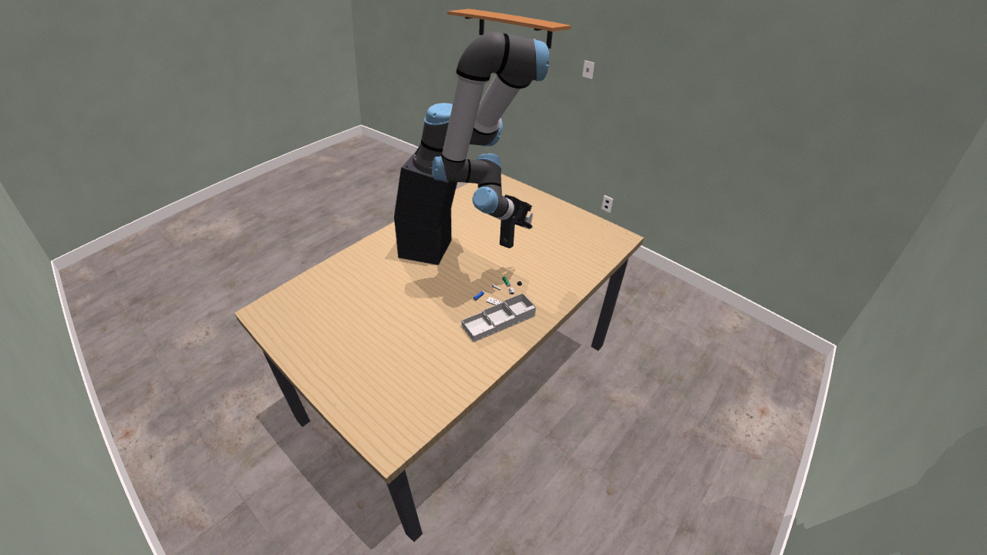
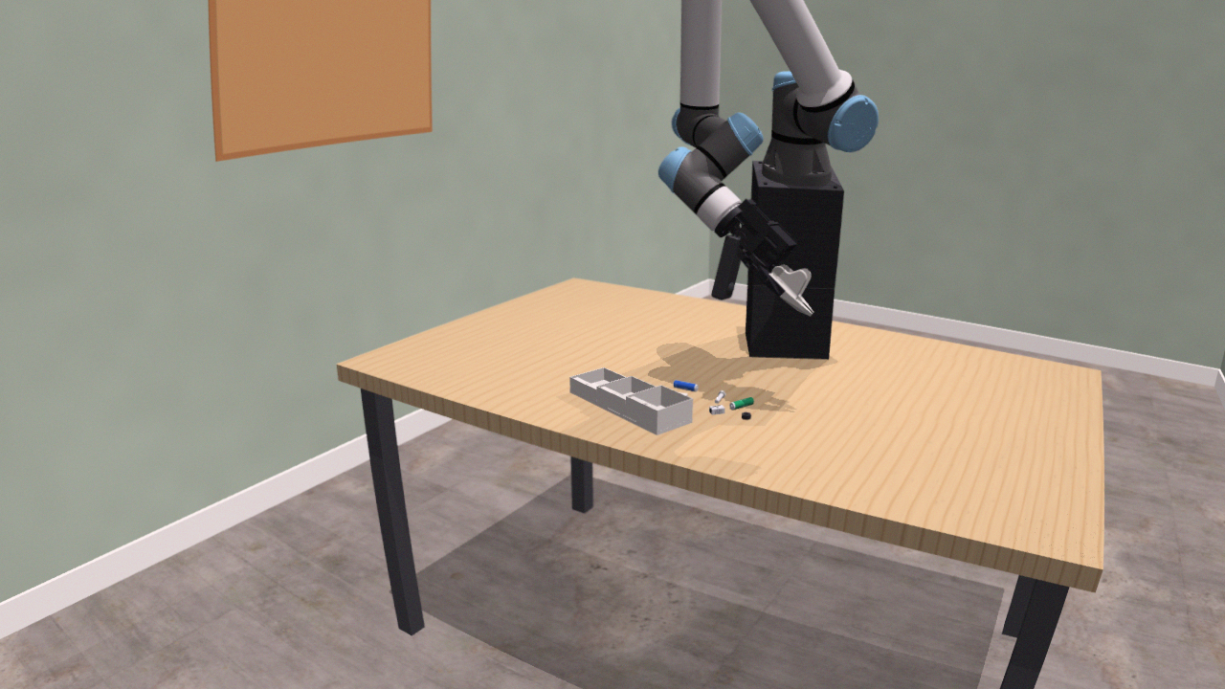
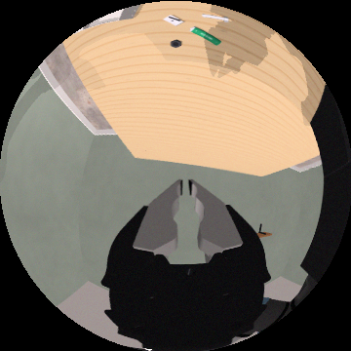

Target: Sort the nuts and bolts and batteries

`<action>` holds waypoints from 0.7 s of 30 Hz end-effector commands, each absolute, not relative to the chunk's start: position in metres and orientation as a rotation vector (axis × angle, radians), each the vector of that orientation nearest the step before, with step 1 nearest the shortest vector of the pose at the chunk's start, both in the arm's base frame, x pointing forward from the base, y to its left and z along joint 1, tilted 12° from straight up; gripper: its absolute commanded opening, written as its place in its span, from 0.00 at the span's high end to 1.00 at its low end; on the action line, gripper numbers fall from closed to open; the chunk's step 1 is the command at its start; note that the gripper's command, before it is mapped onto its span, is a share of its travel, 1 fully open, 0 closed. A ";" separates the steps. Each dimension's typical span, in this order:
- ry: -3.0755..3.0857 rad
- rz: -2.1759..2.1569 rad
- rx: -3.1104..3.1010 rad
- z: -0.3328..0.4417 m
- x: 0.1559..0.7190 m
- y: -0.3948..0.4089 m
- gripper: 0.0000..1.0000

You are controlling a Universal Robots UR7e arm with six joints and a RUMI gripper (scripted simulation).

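My gripper [image 1: 530, 219] [image 2: 810, 311] [image 3: 185, 180] is shut and empty, tilted and well above the table. A blue battery [image 1: 479, 295] [image 2: 685, 385] and a green battery [image 1: 506, 281] [image 2: 742, 402] [image 3: 207, 36] lie on the table. A silvery bolt [image 1: 495, 286] [image 2: 719, 396] [image 3: 214, 18] lies between them. A black nut-like piece [image 1: 520, 283] [image 2: 746, 415] [image 3: 175, 43] lies beyond the green battery. A small white-and-metal piece [image 1: 511, 290] [image 2: 717, 410] [image 3: 173, 19] lies nearby; its kind is unclear. Three grey bins [image 1: 506, 324] [image 2: 677, 415] stand upright in a row, their letters unreadable.
A white dotted tile [image 1: 493, 301] lies against or close to the bin row. The robot's black pedestal [image 1: 422, 217] [image 2: 790, 317] stands at the table's [image 1: 358, 365] [image 2: 924, 445] back side. The bin row is near the front edge.
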State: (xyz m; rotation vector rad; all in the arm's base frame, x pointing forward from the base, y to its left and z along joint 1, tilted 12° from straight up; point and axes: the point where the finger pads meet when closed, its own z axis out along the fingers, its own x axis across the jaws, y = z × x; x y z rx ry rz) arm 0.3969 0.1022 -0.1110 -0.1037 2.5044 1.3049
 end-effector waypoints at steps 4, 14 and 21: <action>2.528 1.122 -0.376 -0.122 0.388 0.088 0.96; 2.534 0.915 -0.674 -0.130 0.383 0.071 0.96; 2.523 0.776 -0.863 -0.133 0.381 0.057 0.96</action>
